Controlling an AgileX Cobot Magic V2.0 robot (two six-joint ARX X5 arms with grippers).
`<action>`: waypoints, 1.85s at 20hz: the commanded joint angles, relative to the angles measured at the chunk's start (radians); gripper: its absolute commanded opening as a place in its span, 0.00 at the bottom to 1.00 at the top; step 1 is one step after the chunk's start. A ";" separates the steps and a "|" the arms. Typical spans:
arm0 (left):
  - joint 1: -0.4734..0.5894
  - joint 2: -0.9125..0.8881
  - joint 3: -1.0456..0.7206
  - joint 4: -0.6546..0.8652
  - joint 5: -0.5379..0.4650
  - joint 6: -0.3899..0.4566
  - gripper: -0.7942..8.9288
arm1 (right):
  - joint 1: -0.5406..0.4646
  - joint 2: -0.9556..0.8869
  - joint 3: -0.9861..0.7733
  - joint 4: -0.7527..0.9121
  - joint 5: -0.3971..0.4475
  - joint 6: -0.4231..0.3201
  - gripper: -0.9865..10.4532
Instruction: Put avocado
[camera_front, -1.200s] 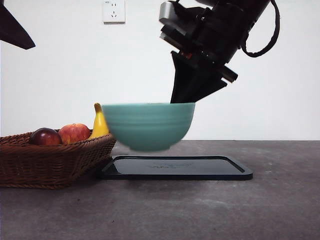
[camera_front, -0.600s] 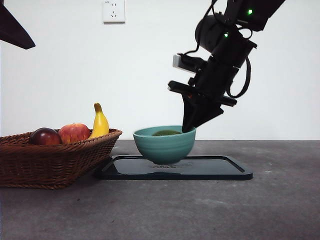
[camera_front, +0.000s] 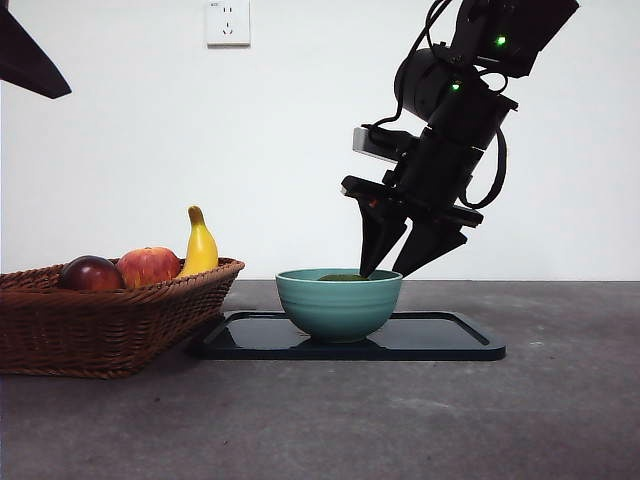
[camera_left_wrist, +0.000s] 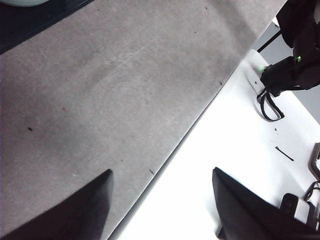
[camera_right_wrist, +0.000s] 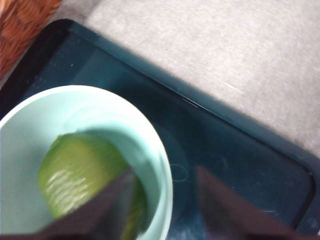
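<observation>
The avocado (camera_right_wrist: 80, 172), dull green, lies inside a teal bowl (camera_front: 340, 305); only its top (camera_front: 345, 277) shows above the rim in the front view. The bowl stands flat on a black tray (camera_front: 440, 338). My right gripper (camera_front: 383, 270) is open at the bowl's right rim, one jaw inside the bowl next to the avocado and one outside over the tray. In the right wrist view (camera_right_wrist: 162, 200) the jaws straddle the bowl rim (camera_right_wrist: 150, 135) and hold nothing. My left gripper (camera_left_wrist: 160, 180) is open and empty over the table's edge, far from the bowl.
A wicker basket (camera_front: 110, 320) at the left holds a dark red fruit (camera_front: 90, 273), a red-yellow apple (camera_front: 148, 265) and a banana (camera_front: 200, 245), right beside the tray's left end. The waiting arm's black tip (camera_front: 25, 55) shows at the top left.
The right gripper carried the bowl with the avocado away from the camera and down onto the tray. Its jaws then opened off the rim.
</observation>
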 joint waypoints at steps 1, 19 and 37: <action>-0.008 0.006 0.008 0.005 0.006 0.009 0.40 | 0.008 0.000 0.027 0.004 0.026 0.025 0.30; -0.008 0.005 0.008 0.035 0.006 0.008 0.40 | 0.138 -0.980 -0.388 -0.337 -0.063 0.046 0.31; -0.008 0.005 0.008 0.027 0.006 -0.003 0.08 | 0.209 -1.167 -0.519 -0.410 -0.137 0.049 0.09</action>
